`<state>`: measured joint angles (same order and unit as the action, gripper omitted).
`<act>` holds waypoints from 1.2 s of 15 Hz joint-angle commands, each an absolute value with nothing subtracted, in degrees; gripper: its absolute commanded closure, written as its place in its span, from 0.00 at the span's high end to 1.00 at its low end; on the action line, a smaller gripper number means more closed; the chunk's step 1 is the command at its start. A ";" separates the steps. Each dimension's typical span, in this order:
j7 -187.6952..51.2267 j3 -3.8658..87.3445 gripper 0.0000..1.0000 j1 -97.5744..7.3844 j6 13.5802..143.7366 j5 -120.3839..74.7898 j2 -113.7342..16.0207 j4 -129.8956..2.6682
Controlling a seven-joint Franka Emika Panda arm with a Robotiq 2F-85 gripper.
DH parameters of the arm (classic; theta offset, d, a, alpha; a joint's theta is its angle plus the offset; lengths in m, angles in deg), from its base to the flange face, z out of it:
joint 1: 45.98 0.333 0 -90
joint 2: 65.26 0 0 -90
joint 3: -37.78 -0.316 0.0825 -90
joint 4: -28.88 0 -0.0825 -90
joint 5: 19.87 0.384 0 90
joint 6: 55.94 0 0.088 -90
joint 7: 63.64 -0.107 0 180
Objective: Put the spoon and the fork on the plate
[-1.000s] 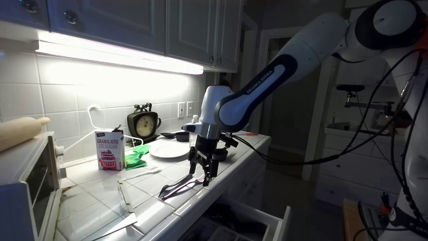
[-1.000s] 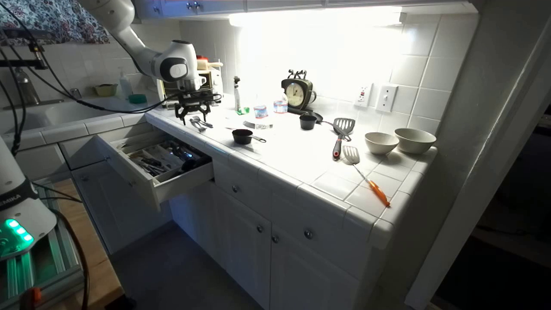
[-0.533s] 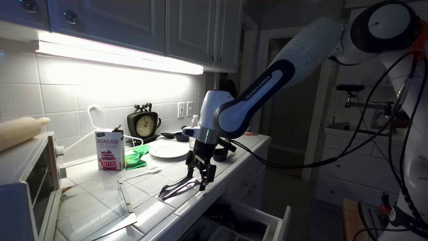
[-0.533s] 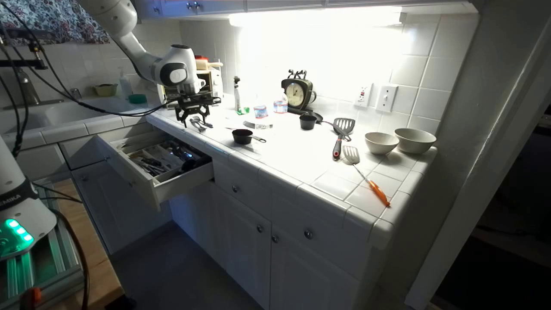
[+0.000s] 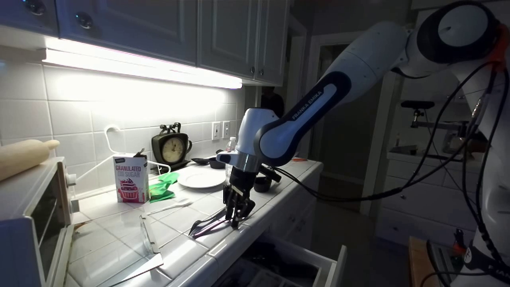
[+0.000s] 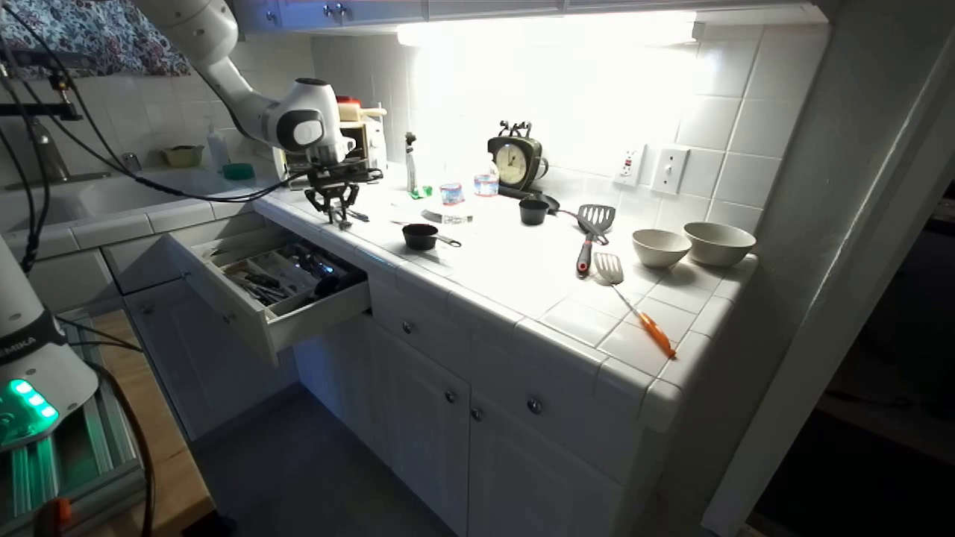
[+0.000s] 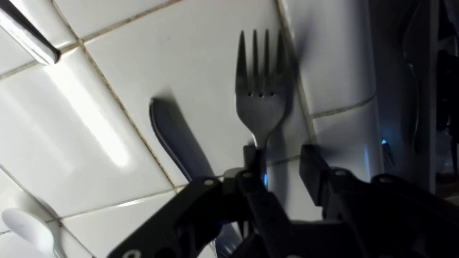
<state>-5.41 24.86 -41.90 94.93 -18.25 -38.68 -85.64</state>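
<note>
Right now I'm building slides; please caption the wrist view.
Part-open gripper at the neck of a fork, dark handle alongside, on white tiles.

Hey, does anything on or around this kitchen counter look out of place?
Yes, a white clothes hanger stands upright behind the sugar box, odd among kitchen things. Below the counter, the utensil drawer stands open close to the fork, which might fall in if knocked.

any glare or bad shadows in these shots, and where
Under-cabinet light blown out in both exterior views; backsplash washed nearly white in an exterior view; in the wrist view, a glare streak on a tile, soft shadow beside the fork, and the end effector almost black.
</note>
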 commanded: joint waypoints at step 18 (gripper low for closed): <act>-17.38 29.47 0.02 -42.82 96.43 -21.52 -45.07 -85.73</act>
